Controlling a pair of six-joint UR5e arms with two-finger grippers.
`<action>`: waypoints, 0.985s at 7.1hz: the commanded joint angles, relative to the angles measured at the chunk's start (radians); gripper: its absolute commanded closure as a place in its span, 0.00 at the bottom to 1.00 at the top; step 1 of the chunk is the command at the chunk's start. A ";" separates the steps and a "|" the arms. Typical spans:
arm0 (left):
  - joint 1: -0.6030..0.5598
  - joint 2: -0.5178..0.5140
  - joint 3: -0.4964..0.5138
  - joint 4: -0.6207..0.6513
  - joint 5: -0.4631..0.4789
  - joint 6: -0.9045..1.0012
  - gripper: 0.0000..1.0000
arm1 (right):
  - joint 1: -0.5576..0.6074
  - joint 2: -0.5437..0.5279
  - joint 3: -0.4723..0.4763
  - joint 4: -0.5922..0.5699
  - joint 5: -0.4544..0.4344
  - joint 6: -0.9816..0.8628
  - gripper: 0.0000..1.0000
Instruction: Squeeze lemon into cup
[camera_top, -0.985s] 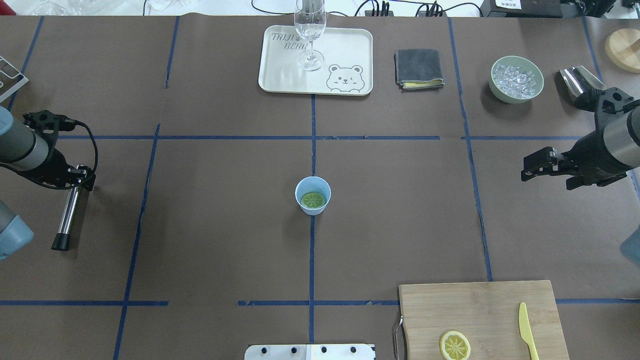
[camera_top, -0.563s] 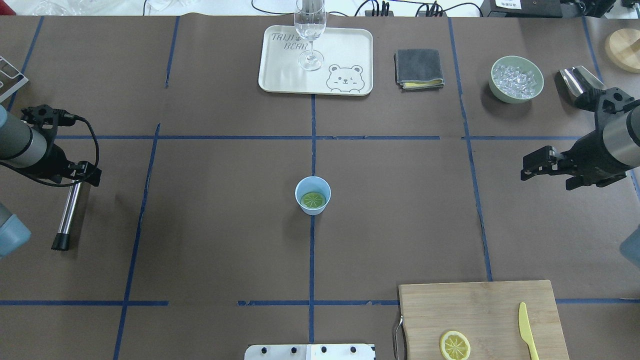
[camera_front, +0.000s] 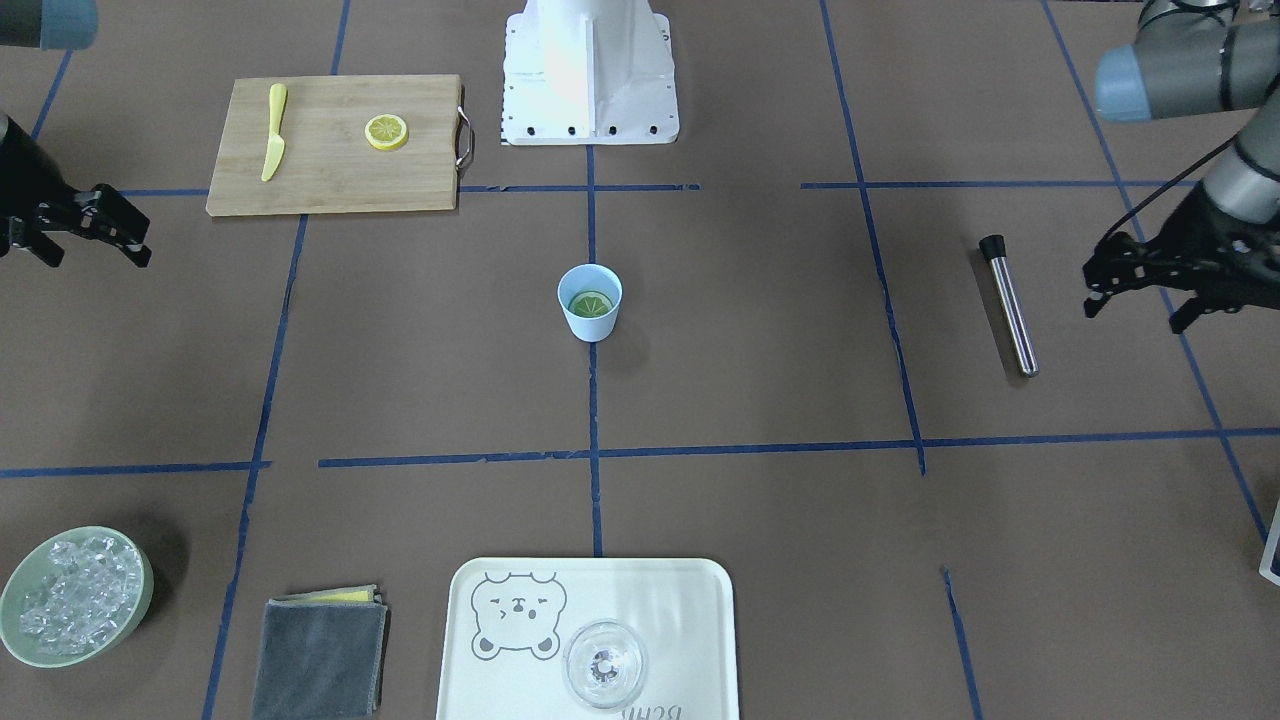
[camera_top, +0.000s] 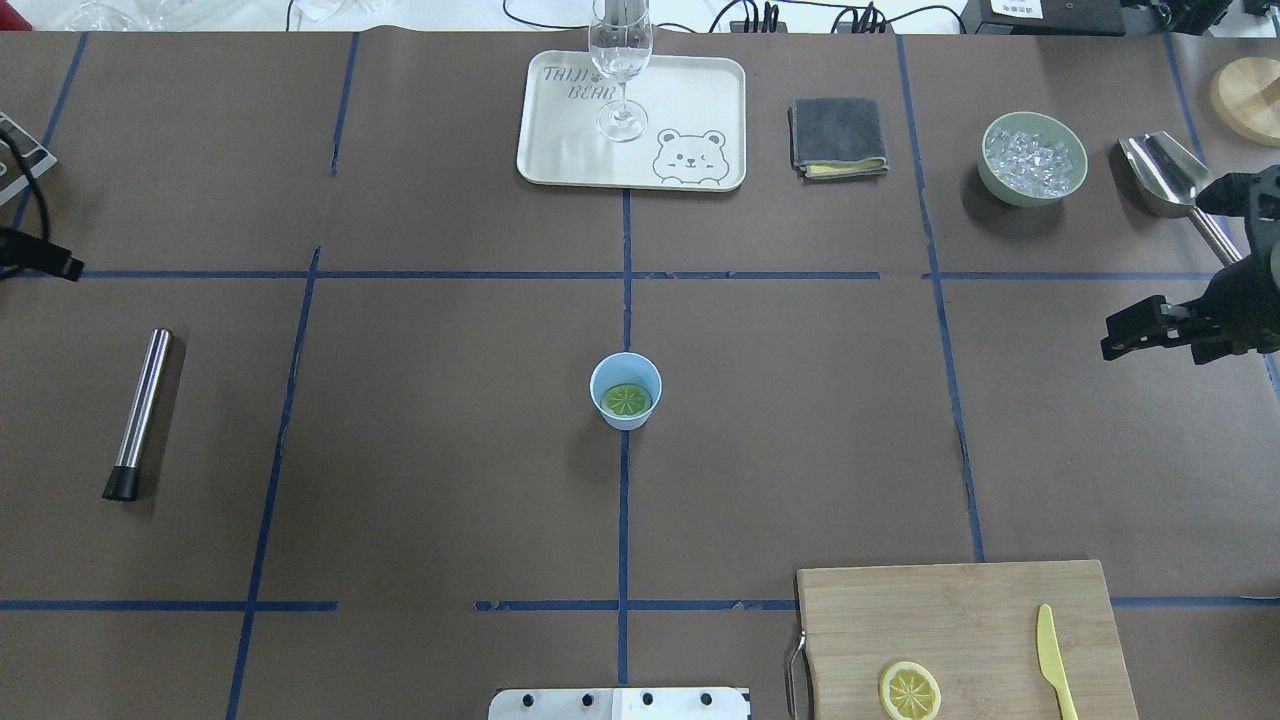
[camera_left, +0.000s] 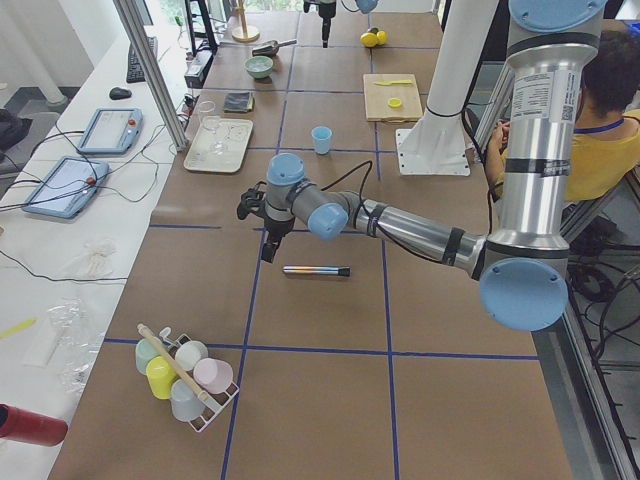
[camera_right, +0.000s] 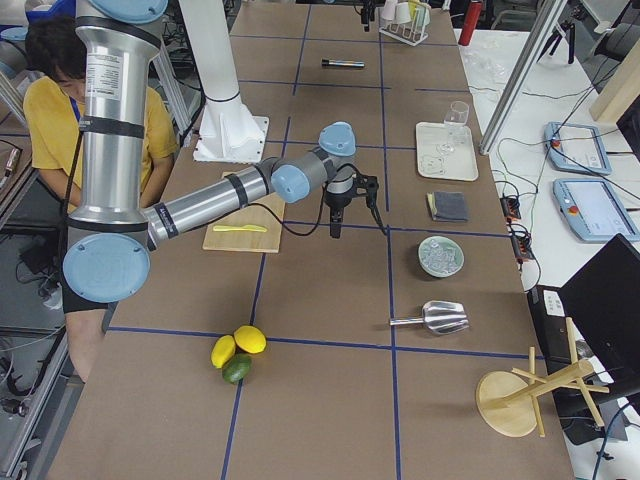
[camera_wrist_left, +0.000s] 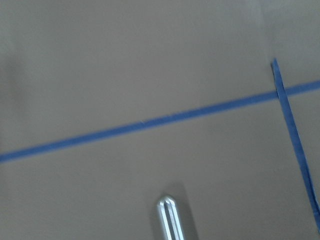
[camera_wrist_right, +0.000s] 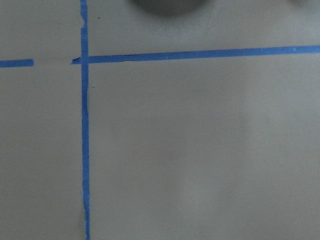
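Light-blue cup (camera_top: 625, 390) stands mid-table, the lemon (camera_top: 627, 401) slice lying flat inside. In the front-facing view, left gripper (camera_front: 1135, 310) hangs at its three o'clock and right gripper (camera_front: 95, 250) at ten, both spread wide and empty.

Robotics laboratory. Evidence: desk (camera_top: 420, 420) covered in brown paper, marked into a grid with blue tape (camera_top: 623, 520); two teach pendants (camera_left: 108, 128) on the white side bench (camera_left: 60, 235); loose cables (camera_top: 760, 18); aluminium frame posts (camera_left: 152, 70); a seated operator (camera_left: 605, 140).
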 joint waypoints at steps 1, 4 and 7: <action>-0.282 0.005 0.103 -0.001 -0.148 0.284 0.00 | 0.240 -0.045 -0.077 -0.012 0.160 -0.284 0.00; -0.313 0.121 0.171 -0.003 -0.136 0.389 0.00 | 0.382 -0.069 -0.111 -0.265 0.156 -0.699 0.00; -0.319 0.196 0.137 0.003 -0.085 0.508 0.00 | 0.396 -0.060 -0.143 -0.279 0.145 -0.740 0.00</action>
